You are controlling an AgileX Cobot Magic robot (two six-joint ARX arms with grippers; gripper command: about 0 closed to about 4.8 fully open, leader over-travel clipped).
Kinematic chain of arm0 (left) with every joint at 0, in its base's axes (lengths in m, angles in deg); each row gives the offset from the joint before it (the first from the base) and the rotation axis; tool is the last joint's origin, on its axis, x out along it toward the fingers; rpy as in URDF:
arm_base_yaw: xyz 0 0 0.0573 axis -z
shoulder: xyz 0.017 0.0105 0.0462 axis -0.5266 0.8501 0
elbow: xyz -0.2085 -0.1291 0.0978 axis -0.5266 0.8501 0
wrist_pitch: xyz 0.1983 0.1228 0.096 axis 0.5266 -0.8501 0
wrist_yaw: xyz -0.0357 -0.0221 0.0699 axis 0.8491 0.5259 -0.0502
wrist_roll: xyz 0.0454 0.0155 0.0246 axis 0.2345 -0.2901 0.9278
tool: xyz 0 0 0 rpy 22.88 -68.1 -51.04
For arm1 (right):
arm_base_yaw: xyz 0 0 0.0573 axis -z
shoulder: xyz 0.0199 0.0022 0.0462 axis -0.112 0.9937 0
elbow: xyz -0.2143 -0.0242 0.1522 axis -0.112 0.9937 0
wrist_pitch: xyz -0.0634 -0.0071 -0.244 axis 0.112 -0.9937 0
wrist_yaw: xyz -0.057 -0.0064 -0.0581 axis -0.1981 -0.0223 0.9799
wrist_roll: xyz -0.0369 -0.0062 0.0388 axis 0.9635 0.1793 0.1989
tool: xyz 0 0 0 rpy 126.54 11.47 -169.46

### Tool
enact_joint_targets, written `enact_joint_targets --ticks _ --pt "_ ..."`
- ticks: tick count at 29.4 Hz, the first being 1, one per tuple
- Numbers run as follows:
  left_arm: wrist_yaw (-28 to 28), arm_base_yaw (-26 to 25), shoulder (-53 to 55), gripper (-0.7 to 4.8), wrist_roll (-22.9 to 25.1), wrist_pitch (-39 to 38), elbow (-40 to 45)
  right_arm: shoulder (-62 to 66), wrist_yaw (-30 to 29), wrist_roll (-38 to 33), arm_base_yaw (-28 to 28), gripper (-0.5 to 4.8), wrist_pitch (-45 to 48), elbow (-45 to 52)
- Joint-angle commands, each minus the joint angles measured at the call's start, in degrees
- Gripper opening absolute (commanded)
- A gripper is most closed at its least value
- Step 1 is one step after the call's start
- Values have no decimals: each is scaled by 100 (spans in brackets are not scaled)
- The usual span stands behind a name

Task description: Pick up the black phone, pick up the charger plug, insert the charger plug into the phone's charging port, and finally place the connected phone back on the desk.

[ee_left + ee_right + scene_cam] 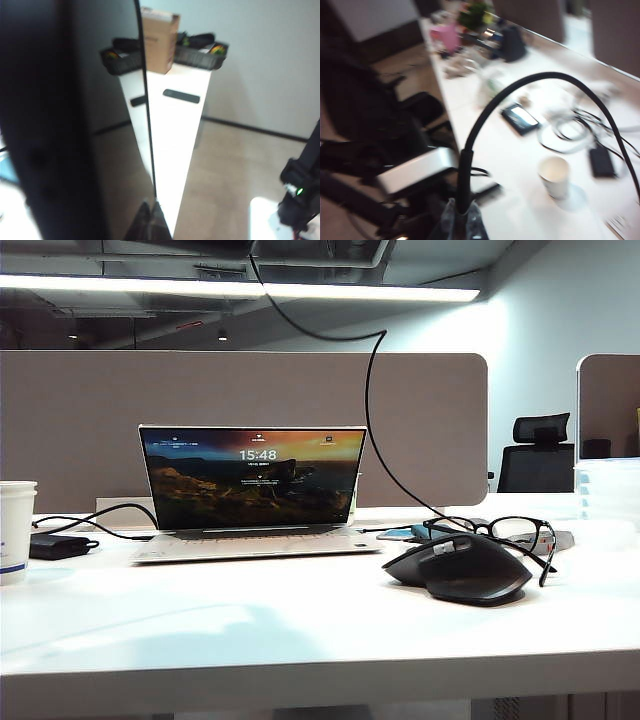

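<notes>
Desk: wide smooth white tabletop (300,615) with a thick front edge; neither arm shows in the exterior view.
Partition: grey-beige panel (100,410) standing behind the desk.
Laptop: silver open laptop (252,490), screen lit, at the rear centre-left of the desk.
Phone: flat glossy black phone (65,120), held upright and edge-on, filling one side of the left wrist view; it is off the desk.
Mouse: humped black computer mouse (458,567), right of the laptop.
Glasses: black-framed glasses (495,533), just behind the mouse.
Cup: white paper cup (15,530) at the desk's left edge.
Power brick: small black block (58,546) beside the cup.
Cable: thin black cable (520,92), arching up out of the right gripper; its plug tip is hidden between the fingers.
Left gripper: (150,220) pressed together on the lower edge of the phone.
Right gripper: (460,220) pinching the cable end; view blurred.
</notes>
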Motion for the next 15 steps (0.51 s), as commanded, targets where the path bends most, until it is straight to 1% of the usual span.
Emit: enact_joint_targets --ticks 1,5,10,15 --pt "273 0 109 -6 -374 730 -57 -11 -678 81 -11 -2 391 -31" --pt "435 0 166 -6 -529 1056 -57 -9 -793 203 -63 -2 645 -31" --pt "472 0 168 -6 -745 1414 -57 -2 -811 203 -66 -2 890 -28" --pt "472 2 168 -6 -745 1484 -57 7 -811 203 -223 -2 1172 -28"
